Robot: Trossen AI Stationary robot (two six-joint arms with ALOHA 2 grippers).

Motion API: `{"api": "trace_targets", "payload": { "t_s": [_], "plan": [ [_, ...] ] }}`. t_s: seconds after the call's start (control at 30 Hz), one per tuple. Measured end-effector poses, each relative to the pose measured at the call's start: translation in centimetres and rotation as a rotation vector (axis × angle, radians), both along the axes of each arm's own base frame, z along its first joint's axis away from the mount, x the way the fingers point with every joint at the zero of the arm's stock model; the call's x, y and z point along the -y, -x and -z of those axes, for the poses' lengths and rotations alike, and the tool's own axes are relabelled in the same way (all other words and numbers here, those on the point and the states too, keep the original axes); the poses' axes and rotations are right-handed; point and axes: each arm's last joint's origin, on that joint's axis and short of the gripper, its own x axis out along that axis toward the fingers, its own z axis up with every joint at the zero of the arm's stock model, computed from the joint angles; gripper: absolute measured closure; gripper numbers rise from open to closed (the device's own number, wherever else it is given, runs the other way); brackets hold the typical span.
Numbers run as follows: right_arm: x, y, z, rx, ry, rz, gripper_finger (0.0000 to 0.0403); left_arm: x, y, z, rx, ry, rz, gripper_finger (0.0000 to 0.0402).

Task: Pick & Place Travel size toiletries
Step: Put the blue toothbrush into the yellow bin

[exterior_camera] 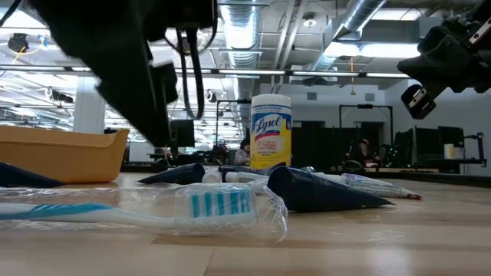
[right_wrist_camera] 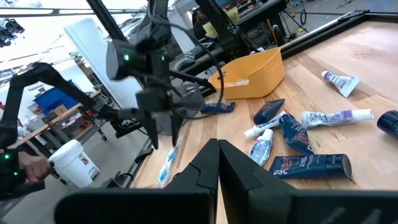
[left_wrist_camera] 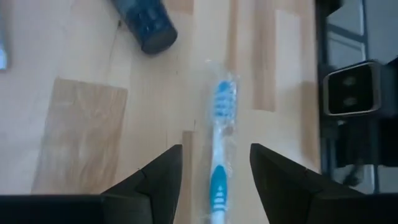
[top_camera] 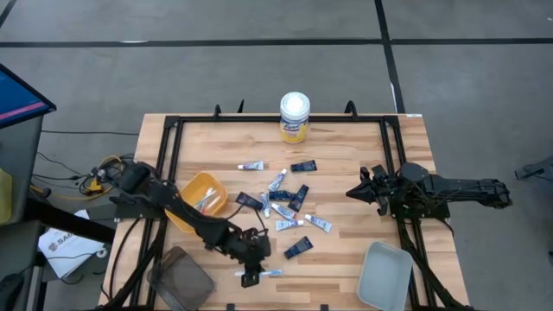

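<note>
The left gripper (left_wrist_camera: 214, 171) hangs over the near edge of the table (top_camera: 346, 142), its two dark fingers (left_wrist_camera: 163, 180) parted and standing on either side of a wrapped toothbrush (left_wrist_camera: 219, 155) without touching it. The toothbrush lies flat on the wood in a clear crinkled wrapper, with a blue-and-white handle and blue-striped bristles; the low view shows it (exterior_camera: 153, 211) closest to the camera. Just beyond it lies a black-navy tube (left_wrist_camera: 146, 25).

The rest of the toiletries sit in a loose cluster (top_camera: 285, 203) at the middle of the table: small white tubes with blue and red marks and dark navy tubes, some touching or overlapping. One white tube (top_camera: 252, 166) and one dark tube (top_camera: 303, 166) lie farther back, nearer the yellow canister with a white lid (top_camera: 295, 117).

An orange bin (top_camera: 194, 194) on the left side holds a few items, apparently toothbrushes. A dark bin (top_camera: 180, 278) at the near left corner and a pale grey bin (top_camera: 384, 275) at the near right show nothing inside.

The right gripper (top_camera: 359, 192) waits above the table's right side, fingers pressed together
</note>
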Motion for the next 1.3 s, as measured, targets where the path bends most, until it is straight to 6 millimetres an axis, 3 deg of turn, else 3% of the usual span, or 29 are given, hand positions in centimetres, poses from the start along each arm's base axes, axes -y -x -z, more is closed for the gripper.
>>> {"api": "trace_targets", "payload": {
  "t_s": [0.23,0.6,0.9,1.03,1.23,1.3],
  "plan": [
    [0.0,0.0,0.0,0.0,0.0,0.0,0.0403,1.3,0.4,1.9,-0.03,-0.052,0.014,0.0219],
    [0.0,0.0,0.0,0.0,0.0,0.0,0.0403,4.5,1.8,2.0,0.022,-0.106,0.008,0.0219],
    [0.0,0.0,0.0,0.0,0.0,0.0,0.0403,4.7,1.8,4.8,-0.037,-0.164,-0.013,0.0225],
    [0.0,0.0,0.0,0.0,0.0,0.0,0.0403,4.2,1.8,5.1,-0.072,-0.182,-0.044,0.0262],
    [0.0,0.0,0.0,0.0,0.0,0.0,0.0403,3.7,1.8,5.1,-0.092,-0.193,-0.06,0.0367],
    [0.0,0.0,0.0,0.0,0.0,0.0,0.0403,3.4,1.7,4.7,-0.087,-0.184,-0.066,0.0386]
  ]
}}
